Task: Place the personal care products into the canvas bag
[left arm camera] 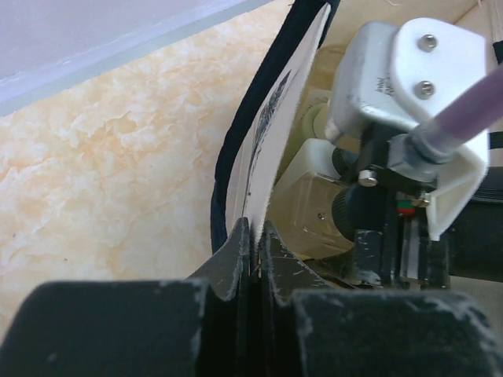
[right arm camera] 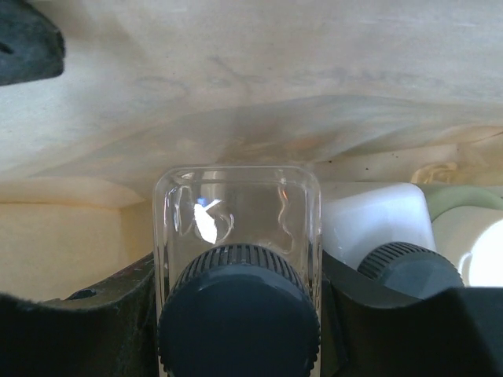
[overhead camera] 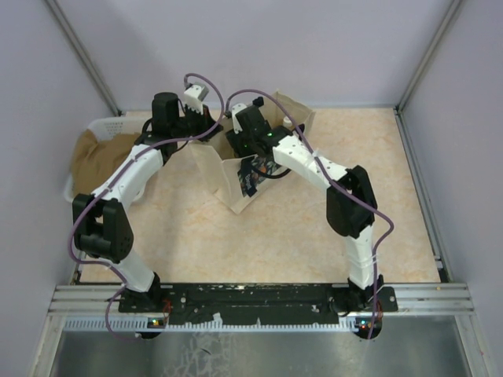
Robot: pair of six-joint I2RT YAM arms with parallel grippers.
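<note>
We are clamping the rim of the canvas bag [overhead camera: 224, 184] with the left gripper [left arm camera: 253, 239], its fingers pressed together on the navy-trimmed fabric edge. We are gripping the clear square bottle [right arm camera: 236, 220] by its sides with the right gripper [right arm camera: 240, 290], inside the bag. The white rectangular bottle [right arm camera: 377, 220] and the olive-green bottle [right arm camera: 460, 203] are sitting just beside it, also in the bag.

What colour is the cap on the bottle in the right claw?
Black cap on a clear bottle; best in the right wrist view.
</note>
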